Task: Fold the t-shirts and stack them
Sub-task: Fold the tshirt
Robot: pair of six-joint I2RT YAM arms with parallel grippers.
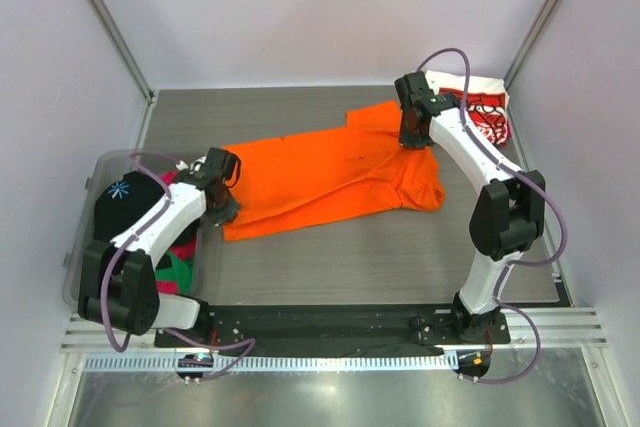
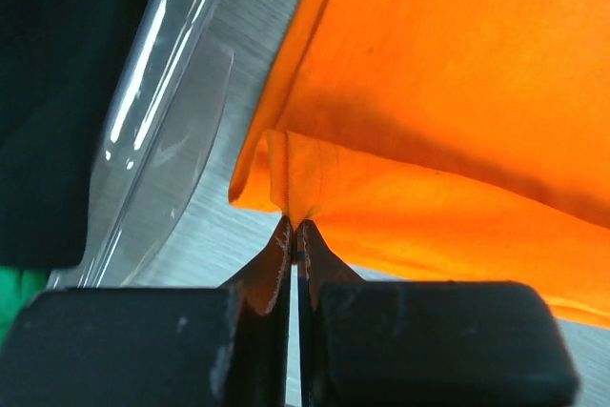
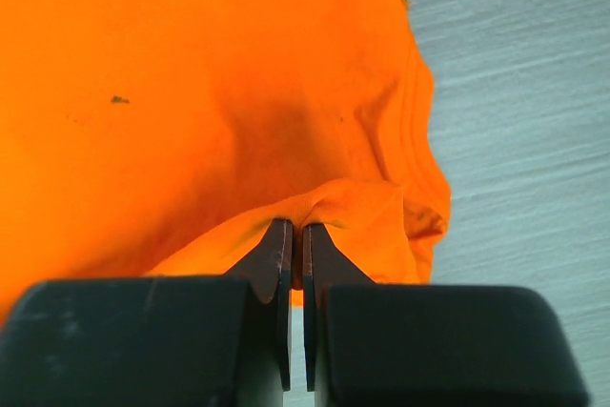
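holding orange t-shirt (image 1: 320, 179) flat mid-scene, long axis near-left to far-right. clamped tight at near-left hem corner by left gripper (image 2: 295, 234), at far-right fold by right gripper (image 3: 294, 228). probably needs both ends lifted together.

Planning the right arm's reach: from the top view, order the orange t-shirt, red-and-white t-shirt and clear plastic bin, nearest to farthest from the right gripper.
1. Plain orange cloth t-shirt: pinched in the right gripper.
2. Red-and-white t-shirt: close by, far right corner.
3. Clear plastic bin: far left side.
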